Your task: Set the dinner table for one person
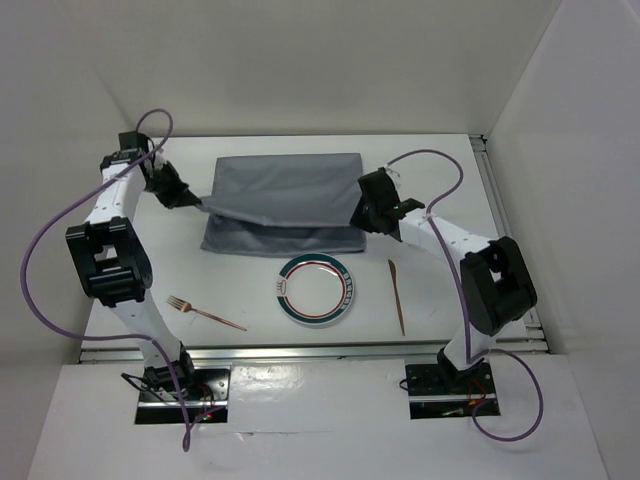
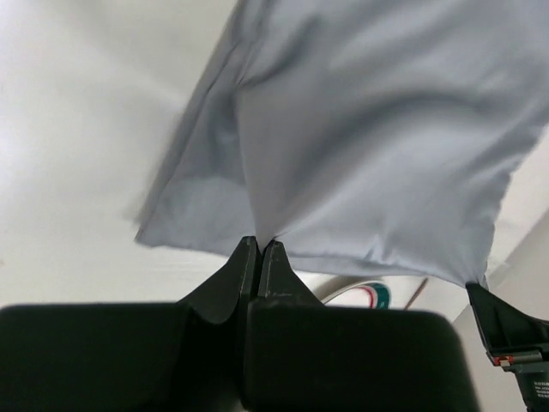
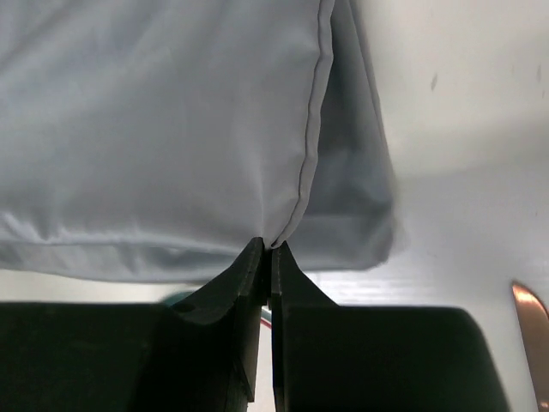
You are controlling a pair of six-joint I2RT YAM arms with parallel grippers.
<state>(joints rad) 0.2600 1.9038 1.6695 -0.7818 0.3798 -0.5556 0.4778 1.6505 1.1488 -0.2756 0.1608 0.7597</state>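
Observation:
A grey cloth [image 1: 282, 200] lies folded over itself at the back middle of the white dinner table [image 1: 440, 300]. My left gripper [image 1: 196, 203] is shut on the cloth's left corner [image 2: 262, 225] and holds it lifted. My right gripper [image 1: 357, 216] is shut on the right corner [image 3: 279, 232], also lifted. A white plate with a green and red rim [image 1: 316, 291] sits in front of the cloth. A copper fork [image 1: 205, 312] lies left of the plate. A copper knife [image 1: 397, 295] lies right of it.
White walls enclose the table on the left, back and right. A metal rail [image 1: 310, 349] runs along the near edge. Purple cables [image 1: 40, 260] loop off both arms. The plate's rim also shows in the left wrist view [image 2: 377, 296].

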